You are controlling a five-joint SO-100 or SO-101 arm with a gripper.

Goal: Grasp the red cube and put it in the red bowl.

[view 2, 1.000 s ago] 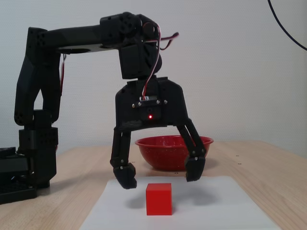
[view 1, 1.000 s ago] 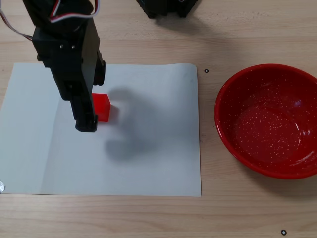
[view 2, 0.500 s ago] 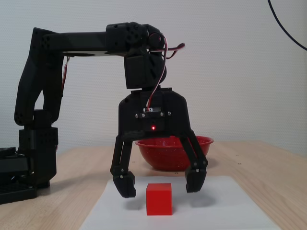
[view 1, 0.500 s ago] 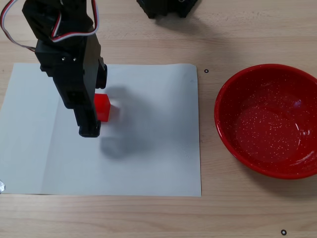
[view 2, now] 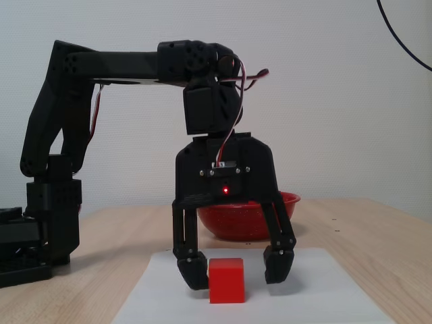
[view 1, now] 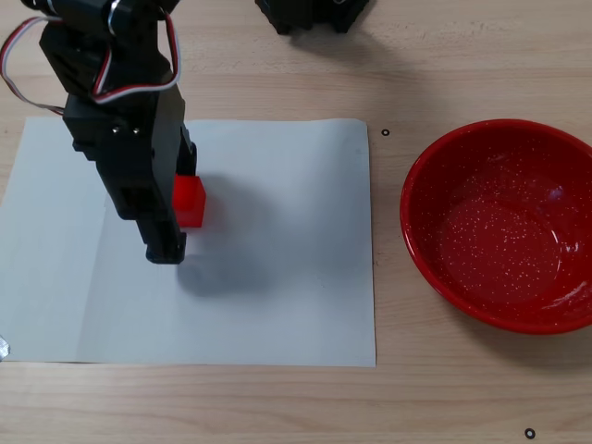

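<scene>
- The gripper (view 2: pixel 236 273) is seen in the lower centre of a fixed view, hanging from the black arm (view 2: pixel 121 64) that reaches across from the left of the frame.
- Its jaws are spread wide; nothing is held between them.
- The red cube (view 2: pixel 226 279) is found at the bottom centre of that view, standing on the white paper sheet (view 2: pixel 324 297) between the two fingertips.
- The left fingertip (view 2: pixel 192 270) is shown just beside or touching the cube's left face; which of the two cannot be told. A clear gap is left between the cube and the right fingertip (view 2: pixel 278 263).
- A small red light (view 2: pixel 225 190) is lit on the gripper body.
- In the other fixed view, looking down, the cube (view 1: pixel 190 201) is seen in the left half of the frame, its left side partly covered by the gripper (view 1: pixel 166 208).
- There the white paper sheet (view 1: pixel 277 277) is spread over the left and centre of the wooden table (view 1: pixel 388 398).
- The red bowl (view 1: pixel 504 225) is placed at the right edge of the frame, off the paper and well apart from the cube; white speckles are seen inside it.
- In the side-on view the bowl (view 2: pixel 246 219) is partly hidden behind the gripper, in the middle of the frame.
</scene>
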